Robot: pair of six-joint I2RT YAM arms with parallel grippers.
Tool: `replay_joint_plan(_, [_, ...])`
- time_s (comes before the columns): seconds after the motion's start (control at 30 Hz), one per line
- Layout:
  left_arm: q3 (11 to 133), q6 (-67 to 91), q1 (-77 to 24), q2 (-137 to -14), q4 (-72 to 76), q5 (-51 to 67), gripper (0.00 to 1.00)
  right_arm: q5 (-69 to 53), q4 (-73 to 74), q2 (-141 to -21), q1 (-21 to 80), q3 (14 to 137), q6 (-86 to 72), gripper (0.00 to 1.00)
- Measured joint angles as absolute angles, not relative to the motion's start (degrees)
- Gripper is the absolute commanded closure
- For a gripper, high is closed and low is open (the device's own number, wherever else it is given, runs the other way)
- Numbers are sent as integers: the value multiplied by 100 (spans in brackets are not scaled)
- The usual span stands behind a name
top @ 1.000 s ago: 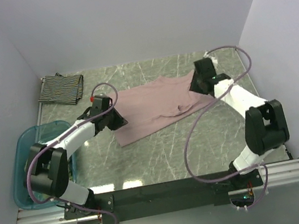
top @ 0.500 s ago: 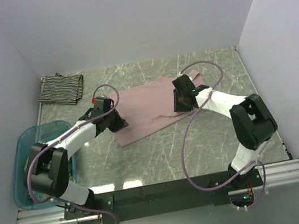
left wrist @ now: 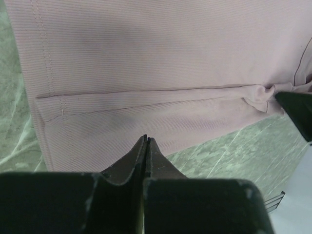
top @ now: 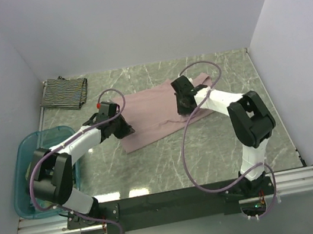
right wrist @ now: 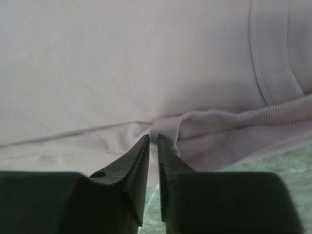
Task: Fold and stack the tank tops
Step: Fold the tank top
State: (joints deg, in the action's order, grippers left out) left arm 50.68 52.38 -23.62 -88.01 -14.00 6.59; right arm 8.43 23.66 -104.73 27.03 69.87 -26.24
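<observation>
Both wrist views show pincers over the mauve tank top [left wrist: 161, 63].

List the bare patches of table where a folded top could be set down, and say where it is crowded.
Bare marble lies between the pink top and the arm bases, and along the back wall between the striped top and the right corner. It is crowded mid-table, where both pincers, left and right, are over the pink top, and by the blue tub.

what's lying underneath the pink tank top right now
Only the marble table shows around the pink tank top. The top is folded over itself along its near edge, so its own lower layer lies beneath. Anything else under the cloth is covered and cannot be seen.
</observation>
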Motion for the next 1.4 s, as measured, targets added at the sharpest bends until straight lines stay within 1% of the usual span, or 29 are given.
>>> replay_joint_plan(0.13, [5068,5238,-2359,-8801,-1404,668,95,954,2473,-10731,2700,7325,-2578,90])
replay_joint_plan(0.23, [5068,5238,-2359,-8801,-1404,670,95,1011,2539,-10753,2681,7397,-2578,91])
replay_joint_plan(0.3, [5068,5238,-2359,-8801,-1402,672,95,1048,2578,-10753,2661,7432,-2578,82])
replay_joint_plan(0.33, [5068,5238,-2359,-8801,-1402,672,94,1092,2585,-10753,2648,7435,-2574,75])
replay_joint_plan(0.47, [5068,5236,-2359,-8801,-1404,672,94,1177,2620,-10685,2620,7378,-2561,64])
replay_joint_plan(0.63, [5068,5236,-2359,-8801,-1402,679,94,1129,2611,-10385,2620,7081,-2543,61])
replay_joint_plan(0.9, [5068,5236,-2359,-8801,-1402,687,94,871,2587,-10368,2620,6829,-2453,61])
replay_joint_plan(1.0, [5068,5236,-2359,-8801,-1402,685,94,786,2571,-10464,2620,6886,-2427,68])
replay_joint_plan(1.03, [5068,5236,-2359,-8801,-1402,685,95,762,2569,-10527,2617,6941,-2416,77])
replay_joint_plan(1.13, [5068,5236,-2359,-8801,-1404,685,95,681,2545,-10672,2600,7078,-2397,97])
replay_joint_plan(1.17, [5068,5236,-2359,-8801,-1404,683,94,668,2545,-10694,2598,7120,-2394,100])
replay_joint_plan(1.4, [5059,5236,-2359,-8801,-1411,681,95,576,2539,-10726,2381,7367,-2438,100])
